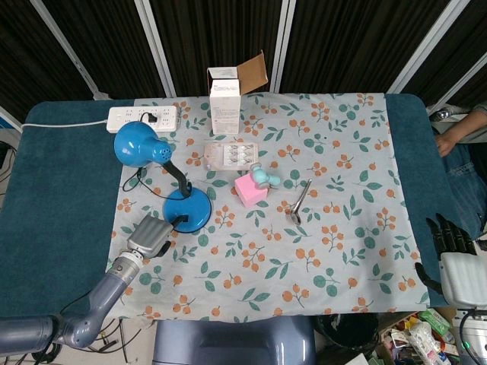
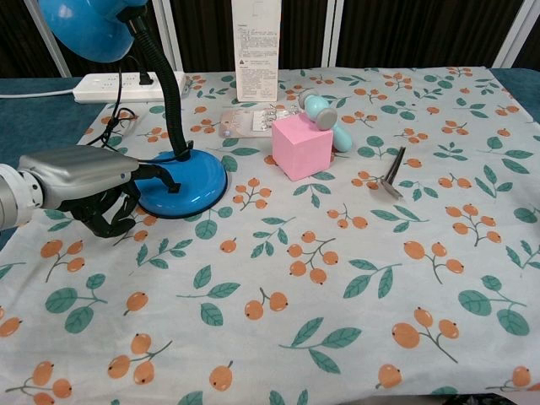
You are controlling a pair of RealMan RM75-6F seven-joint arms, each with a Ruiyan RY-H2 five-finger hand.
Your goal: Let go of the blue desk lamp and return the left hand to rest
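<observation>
The blue desk lamp (image 1: 186,209) stands upright on the flowered cloth, left of centre, its round base (image 2: 181,186) flat on the cloth and its shade (image 1: 137,143) turned to the left. My left hand (image 2: 84,181) lies against the left rim of the base. Its index finger reaches over the top of the base and its other fingers (image 2: 105,221) curl down beside the rim, not gripping the edge. My right hand (image 1: 453,237) rests off the table's right edge, fingers apart and holding nothing; the chest view does not show it.
Right of the lamp lie a pink cube (image 2: 301,145), a small teal object (image 2: 325,116), a blister pack (image 1: 230,156) and metal tweezers (image 1: 298,204). A white carton (image 1: 226,103) and a power strip (image 1: 142,116) stand at the back. The lamp's cord (image 1: 137,182) loops beside the base.
</observation>
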